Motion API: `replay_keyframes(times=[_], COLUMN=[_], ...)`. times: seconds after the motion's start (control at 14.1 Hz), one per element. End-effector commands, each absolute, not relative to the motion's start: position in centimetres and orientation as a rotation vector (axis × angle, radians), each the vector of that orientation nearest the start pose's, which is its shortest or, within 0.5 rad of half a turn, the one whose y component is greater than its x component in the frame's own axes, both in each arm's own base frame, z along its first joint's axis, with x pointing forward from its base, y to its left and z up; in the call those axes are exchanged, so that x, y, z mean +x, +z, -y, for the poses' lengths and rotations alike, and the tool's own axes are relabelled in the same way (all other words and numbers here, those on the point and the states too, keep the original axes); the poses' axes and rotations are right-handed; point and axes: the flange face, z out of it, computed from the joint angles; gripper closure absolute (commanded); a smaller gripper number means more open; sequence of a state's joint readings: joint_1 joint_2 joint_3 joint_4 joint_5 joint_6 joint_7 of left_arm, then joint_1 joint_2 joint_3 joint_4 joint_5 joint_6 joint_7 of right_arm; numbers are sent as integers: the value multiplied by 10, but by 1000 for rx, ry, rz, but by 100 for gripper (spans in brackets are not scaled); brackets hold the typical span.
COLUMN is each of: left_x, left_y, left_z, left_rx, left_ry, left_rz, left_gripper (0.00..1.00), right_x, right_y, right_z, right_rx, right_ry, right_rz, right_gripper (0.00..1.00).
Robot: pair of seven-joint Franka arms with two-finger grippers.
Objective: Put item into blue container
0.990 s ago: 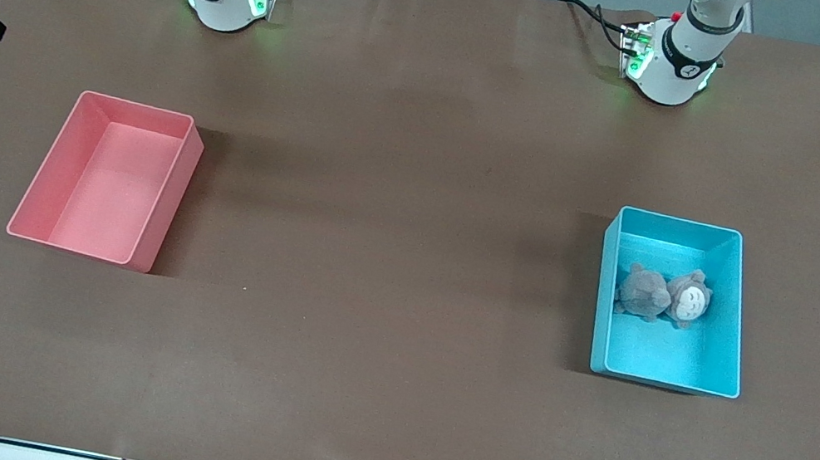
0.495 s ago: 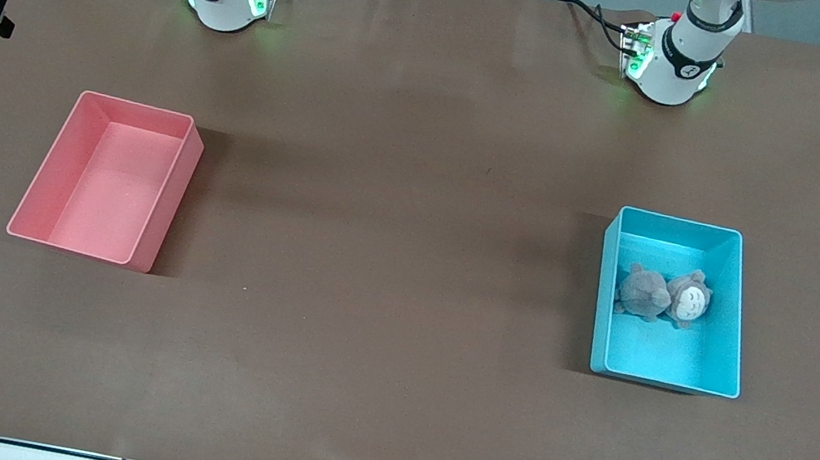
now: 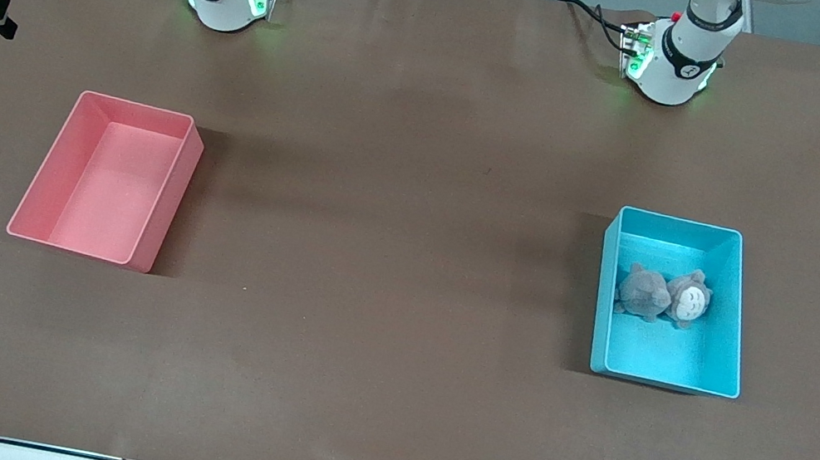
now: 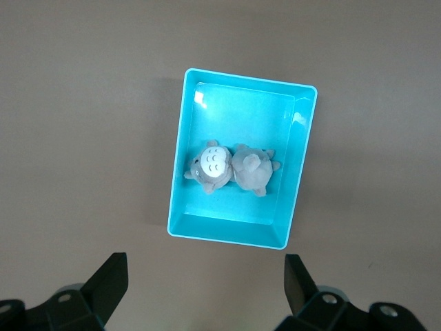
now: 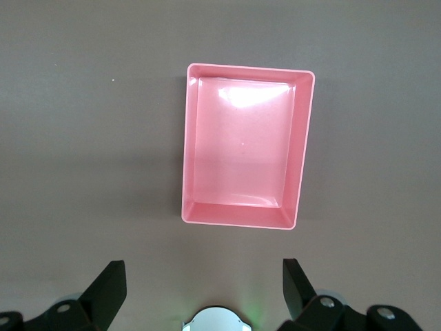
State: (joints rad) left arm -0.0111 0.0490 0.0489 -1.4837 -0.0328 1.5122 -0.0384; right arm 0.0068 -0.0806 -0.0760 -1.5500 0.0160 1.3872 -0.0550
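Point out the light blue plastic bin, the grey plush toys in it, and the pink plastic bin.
light blue plastic bin (image 3: 738,322), front view, side wall
grey plush toys (image 3: 664,296), front view, where the two meet
pink plastic bin (image 3: 109,190), front view, bare floor

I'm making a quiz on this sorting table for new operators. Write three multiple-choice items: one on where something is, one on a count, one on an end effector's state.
1. Where are the grey plush toys?
A. In the pink bin
B. In the blue container
C. On the bare table

2. How many plush toys are in view?
A. One
B. Two
C. Four

3. How does the left end effector stand?
A. Shut on a toy
B. Shut and empty
C. Open and empty, above the blue container

Answers:
1 B: the plush toys lie side by side, touching, inside the blue container; the pink bin holds nothing.
2 B: one toy shows its pale face, the other its grey back.
3 C: in the left wrist view the left end effector has its fingers wide apart with nothing between them, looking down on the container. The right end effector is likewise open above the pink bin.
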Motion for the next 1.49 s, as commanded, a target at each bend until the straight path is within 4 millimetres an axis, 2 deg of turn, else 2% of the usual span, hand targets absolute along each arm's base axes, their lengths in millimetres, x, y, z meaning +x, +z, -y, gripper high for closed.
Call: replay_keyframes(times=[0.0, 0.57, 0.71, 0.85, 1.13, 1.41], left_x=[559, 555, 548, 534, 534, 539], left_y=[643, 652, 662, 654, 653, 656], left_z=[-13, -11, -10, -4, -4, -6], left_rx=[-3183, -3178, -3180, -3179, -3182, -3181], left_ry=[27, -5, -61, -119, -112, -124], left_rz=[119, 107, 79, 63, 70, 80], left_gripper=[0, 0, 0, 0, 0, 0], right_x=[503, 502, 502, 502, 502, 502], right_y=[665, 665, 665, 664, 664, 676], right_z=[33, 35, 35, 35, 36, 35], right_rx=[-3102, -3107, -3110, -3110, -3110, -3106], right_ry=[125, 136, 139, 141, 139, 100], right_rz=[4, 1, 0, 0, -2, -5], right_gripper=[0, 0, 0, 0, 0, 0])
